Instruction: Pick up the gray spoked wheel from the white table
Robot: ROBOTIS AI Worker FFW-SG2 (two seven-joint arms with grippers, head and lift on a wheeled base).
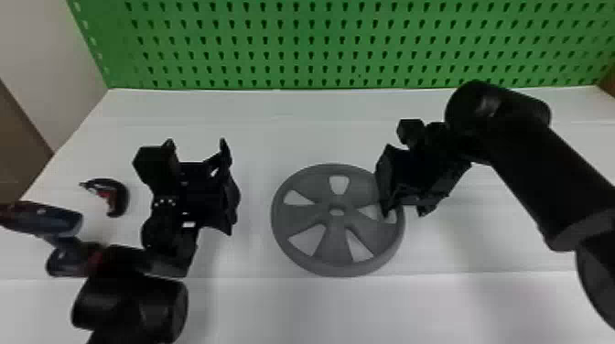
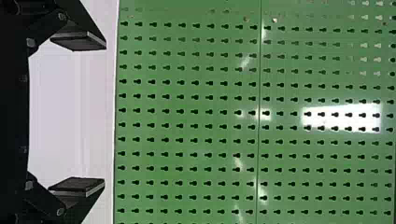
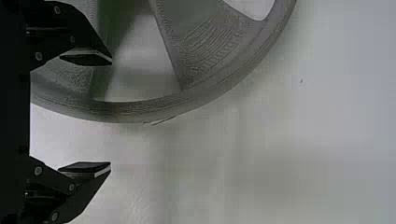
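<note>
The head view finds the gray spoked wheel [image 1: 329, 242] lying flat on the white table [image 1: 283, 107], near the middle and between the two grippers. At the far side stands a green perforated panel [image 1: 304, 29]. At the left lie a small dark curved item [image 1: 121, 196] with a red inner part and, nearer, a dark blue and black tool [image 1: 41, 217], partly behind the left arm.

The right wrist view gives closer detail: fine surface lines on the wheel, a thin strand at its outer rim and a small dark speck on the table. The left wrist view shows bright reflections on the panel.

The right arm enters from the right edge and angles inward, its gripper [image 1: 404, 214] pointing down at the wheel's right side. In the right wrist view, that gripper's [image 3: 111, 113] fingers are spread, one over the wheel, the other outside its rim. Contact cannot be determined.

The left arm comes in from the bottom edge at the left. Its gripper [image 1: 196, 142] is well left of the wheel, directed toward the far panel, its fingers wide apart with nothing between them.
</note>
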